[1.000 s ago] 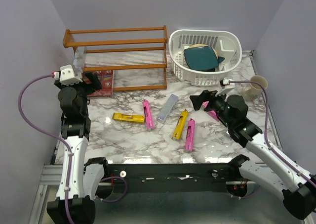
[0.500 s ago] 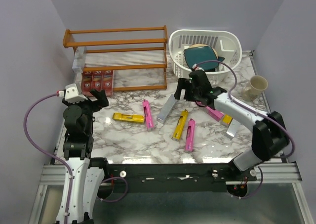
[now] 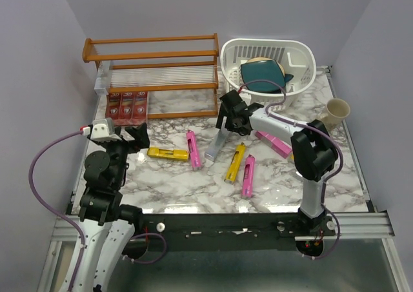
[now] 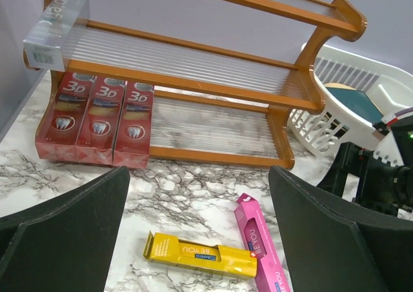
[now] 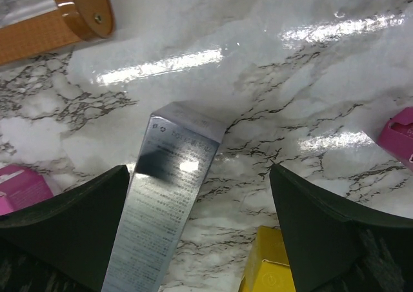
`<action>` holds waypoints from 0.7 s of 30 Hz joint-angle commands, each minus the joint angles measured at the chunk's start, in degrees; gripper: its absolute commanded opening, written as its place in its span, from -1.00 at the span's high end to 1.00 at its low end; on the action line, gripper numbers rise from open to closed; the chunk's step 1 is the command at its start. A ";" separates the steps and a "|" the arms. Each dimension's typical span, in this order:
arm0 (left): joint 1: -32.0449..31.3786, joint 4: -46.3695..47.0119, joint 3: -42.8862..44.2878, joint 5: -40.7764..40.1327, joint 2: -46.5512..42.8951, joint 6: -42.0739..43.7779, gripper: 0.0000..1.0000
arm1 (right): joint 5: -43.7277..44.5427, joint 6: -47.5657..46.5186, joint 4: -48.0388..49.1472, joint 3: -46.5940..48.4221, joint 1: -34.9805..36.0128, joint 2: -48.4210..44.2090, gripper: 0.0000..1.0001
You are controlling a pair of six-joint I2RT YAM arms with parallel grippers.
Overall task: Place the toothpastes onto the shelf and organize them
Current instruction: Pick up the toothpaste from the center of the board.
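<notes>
While most toothpastes lie loose on the marble table (image 3: 310, 176), the overhead view shows three red cartons (image 3: 126, 105) already lined up on the bottom tier of the shelf (image 3: 151, 44) at upper left, probably to start a tidy row by colour. Near centre, the right gripper (image 3: 231, 121) hangs spread above the upper end of the silver carton (image 3: 218, 144), holding nothing. In the left wrist view the left gripper (image 4: 200, 240) is wide apart and empty, framing the yellow carton (image 4: 199, 255) at bottom centre, likely its next pick. In the right wrist view the silver carton (image 5: 164, 202) runs from centre to lower left, close to the finger (image 5: 64, 227) on that side, so the jaws seem to need centring before closing.
</notes>
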 commanded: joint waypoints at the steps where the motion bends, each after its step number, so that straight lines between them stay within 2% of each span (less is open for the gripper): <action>1: -1.76 -0.58 -0.13 -2.35 -1.72 1.25 -0.98 | 3.86 4.65 -4.79 2.96 0.71 3.73 -0.94; 11: -2.91 -1.02 -0.48 -2.35 -3.39 1.43 -0.98 | 5.00 8.34 -9.71 10.52 2.29 10.59 -0.78; 20: -3.17 -1.29 -0.74 -0.33 -2.42 1.43 -0.98 | 2.54 8.25 -6.56 4.65 3.17 8.05 -0.33; 21: -3.17 -1.29 -0.74 -0.15 -1.99 1.43 -0.98 | 1.58 8.69 -5.94 3.94 3.17 6.92 -0.23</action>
